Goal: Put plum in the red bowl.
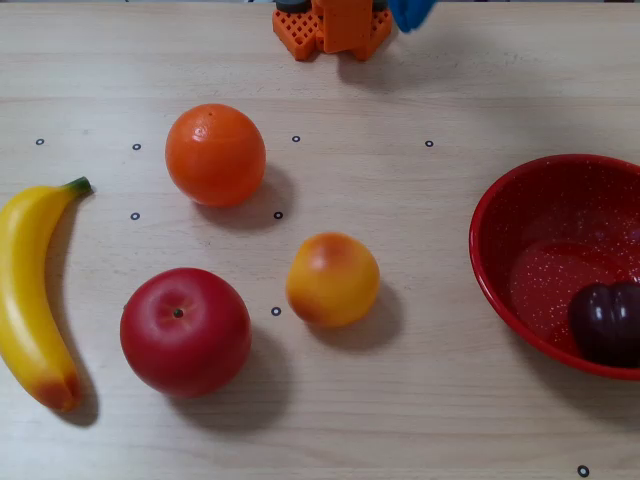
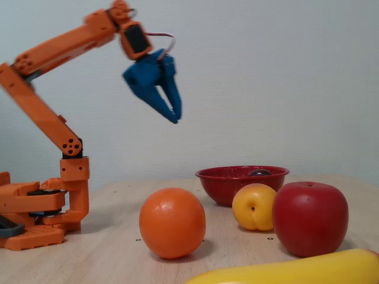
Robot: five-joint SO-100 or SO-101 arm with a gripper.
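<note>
The dark purple plum (image 1: pixel 607 322) lies inside the red bowl (image 1: pixel 497 270) at the right edge of the overhead view, against its near-right wall. In the fixed view only the plum's top (image 2: pixel 259 173) shows above the bowl's rim (image 2: pixel 225 175). My blue gripper (image 2: pixel 174 116) hangs high in the air, left of the bowl and well above the table, fingers together and holding nothing. In the overhead view only a blue tip (image 1: pixel 408 13) shows at the top edge.
An orange (image 1: pixel 215 154), a yellow-orange peach (image 1: pixel 332 279), a red apple (image 1: pixel 185 331) and a banana (image 1: pixel 28 290) lie on the wooden table left of the bowl. The arm's orange base (image 1: pixel 330 28) stands at the table's far edge.
</note>
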